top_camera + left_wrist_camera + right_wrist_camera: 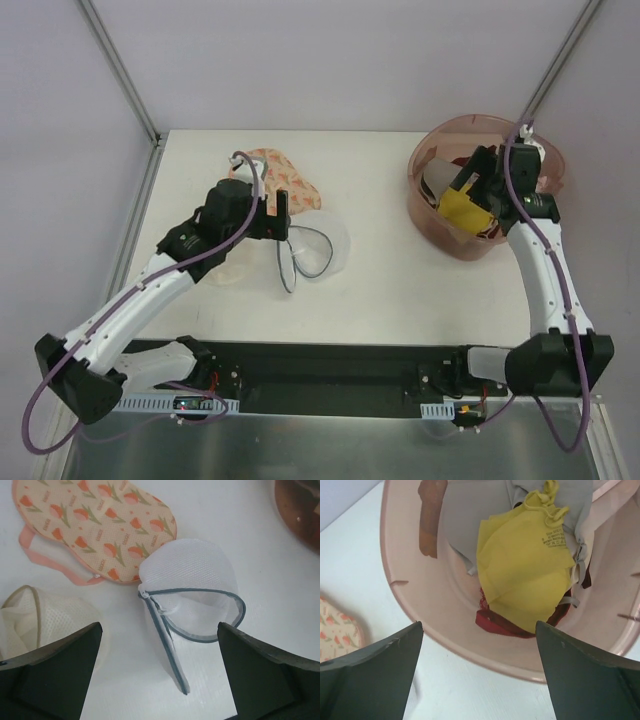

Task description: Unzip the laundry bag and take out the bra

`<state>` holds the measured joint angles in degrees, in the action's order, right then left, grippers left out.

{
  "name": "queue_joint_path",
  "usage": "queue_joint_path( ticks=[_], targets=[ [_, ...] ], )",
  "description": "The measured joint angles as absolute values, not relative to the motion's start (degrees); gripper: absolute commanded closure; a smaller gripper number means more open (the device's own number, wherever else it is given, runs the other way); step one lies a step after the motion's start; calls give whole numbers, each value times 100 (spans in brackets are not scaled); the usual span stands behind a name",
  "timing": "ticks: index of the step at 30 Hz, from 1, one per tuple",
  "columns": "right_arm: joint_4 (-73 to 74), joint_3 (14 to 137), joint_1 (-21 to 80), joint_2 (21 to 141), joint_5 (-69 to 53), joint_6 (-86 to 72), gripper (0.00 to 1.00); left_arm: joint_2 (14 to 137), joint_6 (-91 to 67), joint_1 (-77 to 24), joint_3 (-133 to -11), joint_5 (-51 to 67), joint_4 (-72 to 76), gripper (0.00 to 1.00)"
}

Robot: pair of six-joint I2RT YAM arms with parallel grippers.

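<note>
The laundry bag [190, 570], a white mesh dome with a grey-blue zipper rim, lies unzipped on the table; its mouth gapes and it looks empty. In the top view it [312, 250] lies just right of my left gripper [280, 222]. My left gripper [160, 680] is open and empty, hovering over the bag's loose flap. The yellow bra [525, 565] lies inside the pink tub [470, 650] on top of grey and maroon garments. My right gripper [480, 675] is open and empty above the tub. In the top view it [472, 185] is over the bra [462, 207].
A flat pink pouch with orange prints [95, 525] lies behind the bag, touching it. A cream mesh item [27, 622] sits by my left finger. The tub [430, 215] stands at the table's back right, with a grey garment [465, 525] and a maroon one [505, 622] inside.
</note>
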<state>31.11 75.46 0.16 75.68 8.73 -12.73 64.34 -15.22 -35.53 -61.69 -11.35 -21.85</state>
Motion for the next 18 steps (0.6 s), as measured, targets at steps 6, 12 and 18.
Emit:
queue_joint_path(
  ticks=[6, 12, 18],
  targets=[
    [3120, 6963, 635, 6195, 814, -1157, 2, 5142, -1496, -3553, -6114, -1302, -2340, 1],
    [3131, 6613, 2464, 5380, 1081, -893, 2, 4165, -1544, -3553, -5763, -1400, -2580, 1],
    [3413, 5878, 4257, 5002, 1765, -1015, 1, 3430, -1638, -3553, -5343, -1350, -3041, 1]
  ],
)
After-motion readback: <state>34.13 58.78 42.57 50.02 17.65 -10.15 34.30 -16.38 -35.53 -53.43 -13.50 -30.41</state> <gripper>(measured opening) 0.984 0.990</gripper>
